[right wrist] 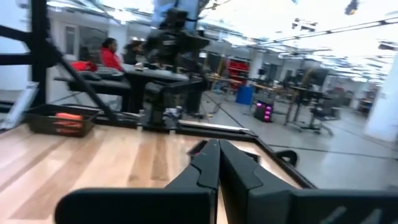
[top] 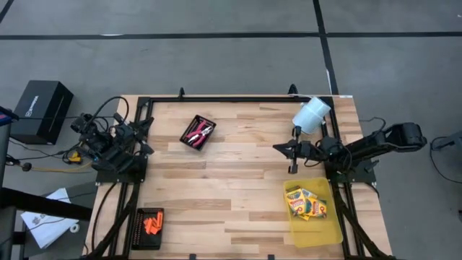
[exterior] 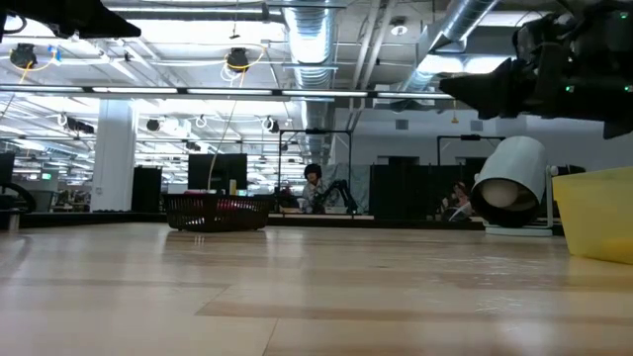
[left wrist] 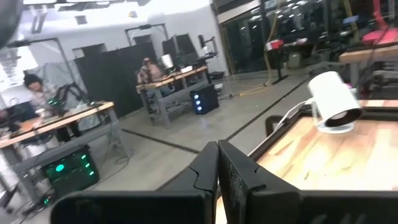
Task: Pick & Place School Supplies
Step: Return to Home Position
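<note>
Red-handled pliers [top: 198, 132] lie in a black mesh tray [top: 190, 141] at the table's far middle. Yellow crayon boxes [top: 307, 204] lie in a translucent yellow bin [top: 321, 232] at the near right. Orange stubby pieces [top: 151, 223] lie in a second mesh tray [top: 137, 232] at the near left. My right gripper [top: 277, 148] hangs shut over the table's right half, level and pointing left, holding nothing. My left gripper [top: 149, 124] is shut and drawn back over the far left corner, also holding nothing.
A white cylinder [top: 312, 114] lies near the far right corner. A black frame [top: 216, 98] runs along the table's edges. The bare wood in the middle [top: 224, 180] is free room. A black box [top: 40, 108] and papers lie on the floor at the left. People sit at benches in the room behind.
</note>
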